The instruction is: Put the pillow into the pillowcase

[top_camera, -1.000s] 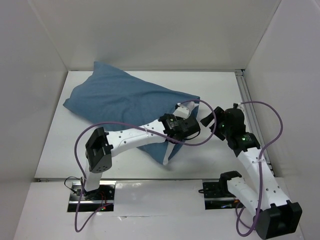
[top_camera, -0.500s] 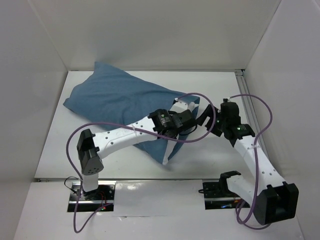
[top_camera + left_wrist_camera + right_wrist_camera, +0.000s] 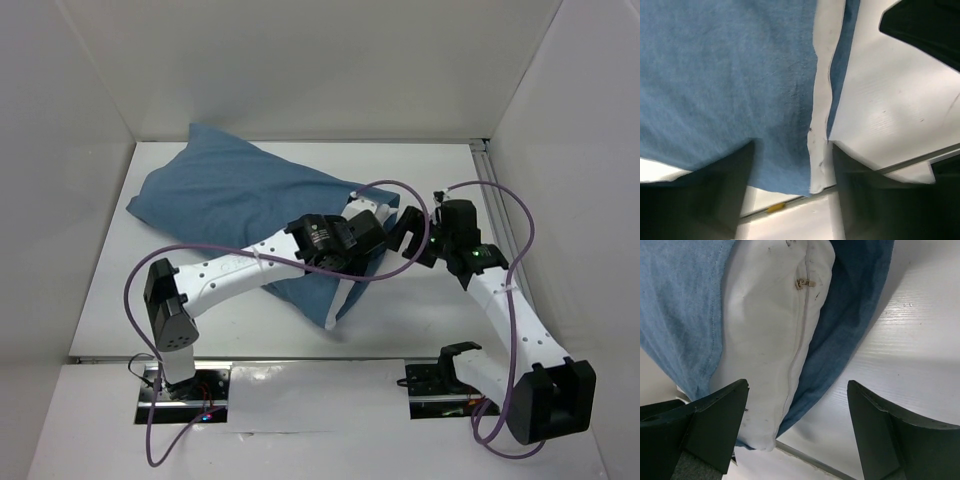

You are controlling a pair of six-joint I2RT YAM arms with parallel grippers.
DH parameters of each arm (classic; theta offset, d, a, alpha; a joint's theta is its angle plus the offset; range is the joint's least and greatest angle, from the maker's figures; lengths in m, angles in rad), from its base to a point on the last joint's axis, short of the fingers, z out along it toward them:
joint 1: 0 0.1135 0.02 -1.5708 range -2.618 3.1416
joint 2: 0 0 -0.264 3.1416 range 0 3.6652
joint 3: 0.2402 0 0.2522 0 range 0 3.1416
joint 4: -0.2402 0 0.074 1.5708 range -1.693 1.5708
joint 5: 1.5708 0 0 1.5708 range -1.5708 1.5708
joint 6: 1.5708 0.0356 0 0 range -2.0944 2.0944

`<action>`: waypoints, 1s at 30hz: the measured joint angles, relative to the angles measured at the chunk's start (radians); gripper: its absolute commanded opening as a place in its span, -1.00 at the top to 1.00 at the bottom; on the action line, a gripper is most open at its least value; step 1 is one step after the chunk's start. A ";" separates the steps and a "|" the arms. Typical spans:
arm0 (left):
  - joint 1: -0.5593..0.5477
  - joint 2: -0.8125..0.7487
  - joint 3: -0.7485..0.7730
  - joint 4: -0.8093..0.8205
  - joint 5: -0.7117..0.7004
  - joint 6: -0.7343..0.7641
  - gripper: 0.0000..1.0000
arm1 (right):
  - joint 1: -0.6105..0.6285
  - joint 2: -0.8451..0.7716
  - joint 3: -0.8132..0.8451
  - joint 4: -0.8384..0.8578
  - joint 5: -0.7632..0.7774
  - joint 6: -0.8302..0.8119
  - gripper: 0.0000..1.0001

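The dusty-blue pillowcase (image 3: 240, 200) lies slantwise from the back left to the middle of the table, plump with the pillow inside. At its open right end the white pillow (image 3: 343, 298) shows as a narrow edge. My left gripper (image 3: 372, 235) hovers over that open end, jaws apart. In the left wrist view the pillowcase hem (image 3: 785, 185) and the pillow edge (image 3: 821, 115) lie between the fingers of the left gripper (image 3: 792, 145), which pinch neither. My right gripper (image 3: 408, 232) is wide open just right of the opening. The right wrist view shows the pillow's zipped end (image 3: 775, 325) wrapped by the pillowcase (image 3: 850, 300), below the right gripper (image 3: 797, 385).
White walls enclose the table (image 3: 430, 180) at the back and both sides. A metal rail (image 3: 500, 215) runs along the right edge. Purple cables (image 3: 500, 215) loop over both arms near the pillowcase's opening. The arm bases (image 3: 440, 375) sit at the near edge.
My left arm has raised and turned its wrist over the pillowcase's open end. My right gripper has moved left, closer to that opening, and stays open.
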 measured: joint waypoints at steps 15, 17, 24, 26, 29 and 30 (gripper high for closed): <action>-0.016 0.087 0.011 -0.066 -0.136 -0.057 1.00 | 0.000 0.015 -0.026 0.035 -0.064 -0.005 -0.69; -0.016 0.094 0.022 -0.088 -0.138 -0.055 1.00 | 0.000 0.016 -0.050 0.066 -0.108 -0.004 -0.47; -0.016 0.011 0.037 -0.059 -0.026 -0.036 1.00 | 0.063 0.027 -0.188 0.250 -0.262 0.077 -0.60; -0.016 -0.034 0.037 -0.039 0.015 -0.023 1.00 | 0.109 0.051 -0.212 0.320 -0.280 0.109 -0.63; -0.006 -0.104 0.037 -0.003 0.093 -0.005 1.00 | 0.172 0.132 -0.229 0.467 -0.291 0.166 -0.39; 0.000 -0.121 0.037 0.011 0.125 0.002 1.00 | 0.195 0.180 -0.227 0.526 -0.285 0.179 -0.23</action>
